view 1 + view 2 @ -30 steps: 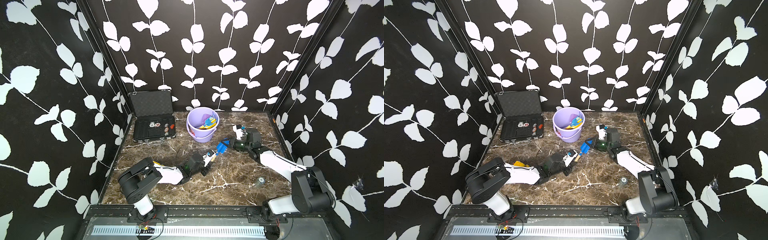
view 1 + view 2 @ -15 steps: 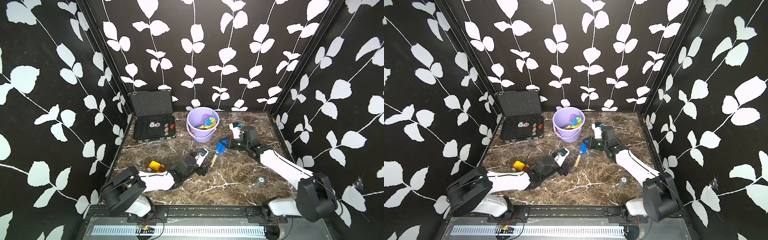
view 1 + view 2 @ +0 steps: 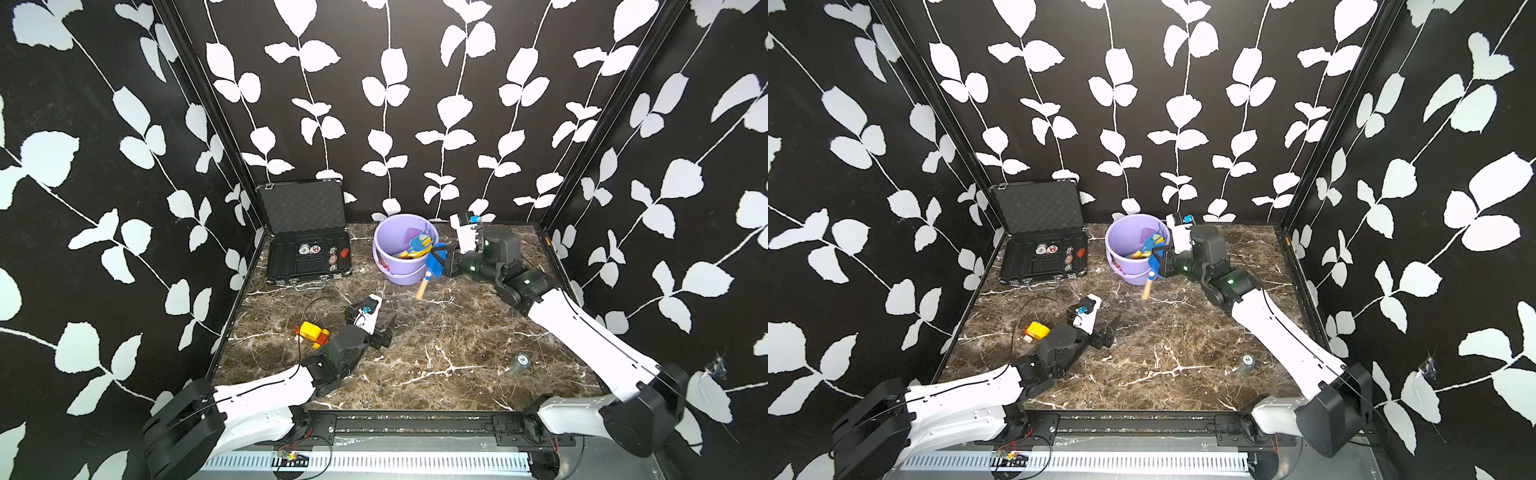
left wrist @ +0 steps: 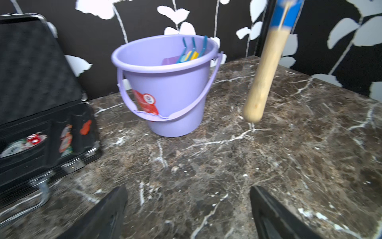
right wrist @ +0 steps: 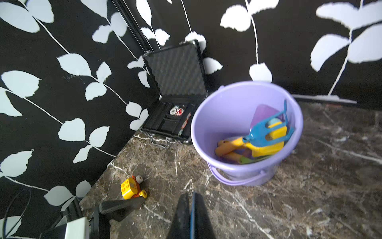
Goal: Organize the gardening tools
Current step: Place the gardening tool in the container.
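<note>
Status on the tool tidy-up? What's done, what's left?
Done: several tools, a light blue rake on top, lie in the lavender bucket. In hand: the right gripper is shut on the blue spade beside the rim, its wooden handle hanging down. The left gripper is open and empty. Left: drop that spade in; I see no other tool loose on the marble.

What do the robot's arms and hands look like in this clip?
The left arm and right arm have smooth white shell links joined by bulky black joints. The left hand and right hand are black with tapered wedge fingers, each beside a white camera mount with a blue part. A thin black cable loops beside the left arm.
</note>
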`<state>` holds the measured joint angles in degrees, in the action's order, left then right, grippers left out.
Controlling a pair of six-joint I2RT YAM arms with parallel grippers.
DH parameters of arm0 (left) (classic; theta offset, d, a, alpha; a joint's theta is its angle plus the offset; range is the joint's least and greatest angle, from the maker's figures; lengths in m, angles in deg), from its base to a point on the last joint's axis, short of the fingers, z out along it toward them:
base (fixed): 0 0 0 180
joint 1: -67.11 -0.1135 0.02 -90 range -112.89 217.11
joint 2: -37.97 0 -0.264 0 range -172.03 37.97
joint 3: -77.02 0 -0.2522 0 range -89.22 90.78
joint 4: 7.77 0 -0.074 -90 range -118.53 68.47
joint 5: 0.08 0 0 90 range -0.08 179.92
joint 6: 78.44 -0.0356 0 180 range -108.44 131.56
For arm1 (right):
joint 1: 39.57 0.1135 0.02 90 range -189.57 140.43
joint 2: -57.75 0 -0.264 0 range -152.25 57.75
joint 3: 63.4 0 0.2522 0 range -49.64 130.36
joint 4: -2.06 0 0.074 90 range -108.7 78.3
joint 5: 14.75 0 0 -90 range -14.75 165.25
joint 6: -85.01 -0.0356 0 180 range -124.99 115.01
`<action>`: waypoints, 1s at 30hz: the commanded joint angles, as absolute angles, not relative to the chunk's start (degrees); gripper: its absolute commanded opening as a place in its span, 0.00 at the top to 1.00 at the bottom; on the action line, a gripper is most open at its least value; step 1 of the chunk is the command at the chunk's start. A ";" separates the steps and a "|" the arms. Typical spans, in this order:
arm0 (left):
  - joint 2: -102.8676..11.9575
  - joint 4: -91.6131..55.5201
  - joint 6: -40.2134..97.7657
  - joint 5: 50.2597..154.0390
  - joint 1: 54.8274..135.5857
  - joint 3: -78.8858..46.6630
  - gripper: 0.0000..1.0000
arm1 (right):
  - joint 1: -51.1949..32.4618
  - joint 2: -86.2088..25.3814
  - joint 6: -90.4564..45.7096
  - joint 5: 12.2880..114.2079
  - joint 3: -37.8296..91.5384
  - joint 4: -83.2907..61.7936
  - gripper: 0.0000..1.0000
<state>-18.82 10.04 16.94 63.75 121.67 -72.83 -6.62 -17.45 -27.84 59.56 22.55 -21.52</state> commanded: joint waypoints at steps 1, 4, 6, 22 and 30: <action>-14.63 7.24 17.71 58.46 121.78 -74.57 0.06 | -5.29 -18.76 -24.00 64.18 28.01 -18.82 1.00; -11.74 5.98 17.86 57.16 121.78 -75.58 0.06 | -4.75 -21.23 -22.85 65.08 30.75 -15.53 1.00; -9.96 5.12 18.07 56.07 121.78 -76.09 0.06 | -4.44 -24.05 -21.61 66.17 33.17 -12.72 1.00; -3.32 1.56 18.74 51.95 121.60 -78.09 0.06 | -3.32 -51.72 -16.85 65.80 56.97 -13.25 1.00; -2.52 0.98 18.71 51.69 121.43 -78.46 0.06 | -2.09 -60.30 -14.06 66.56 63.36 -16.89 1.00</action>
